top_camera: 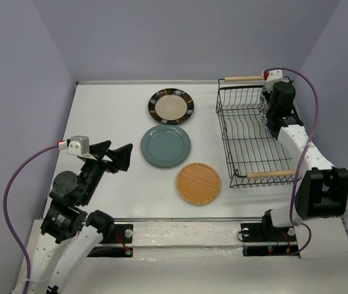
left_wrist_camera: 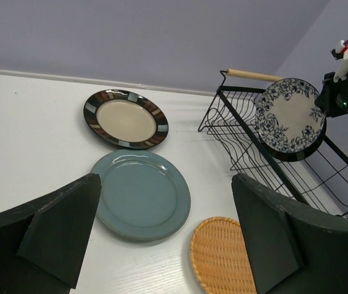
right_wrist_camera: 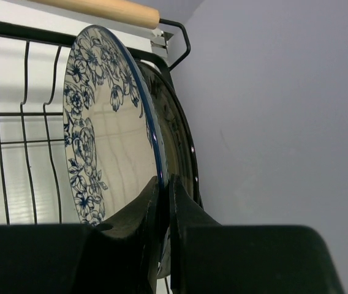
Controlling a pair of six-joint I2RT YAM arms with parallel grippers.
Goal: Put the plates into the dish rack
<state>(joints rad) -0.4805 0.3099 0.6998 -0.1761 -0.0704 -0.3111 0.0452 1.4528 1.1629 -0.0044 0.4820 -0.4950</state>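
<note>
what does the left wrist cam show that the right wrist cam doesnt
Only the left wrist view shows three plates lying flat on the table: the striped-rim plate, the teal plate and the wicker plate. Only the right wrist view shows, close up, the right end effector shut on the floral plate by its rim, and a dark-rimmed plate standing just behind it. Both show the floral plate upright at the dish rack.

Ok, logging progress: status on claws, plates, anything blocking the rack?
Left claw open, empty. Right claw shut on floral plate, upright at dish rack far end, dark-rimmed plate behind it. On table: striped plate, teal plate, wicker plate. Nothing blocking.
</note>
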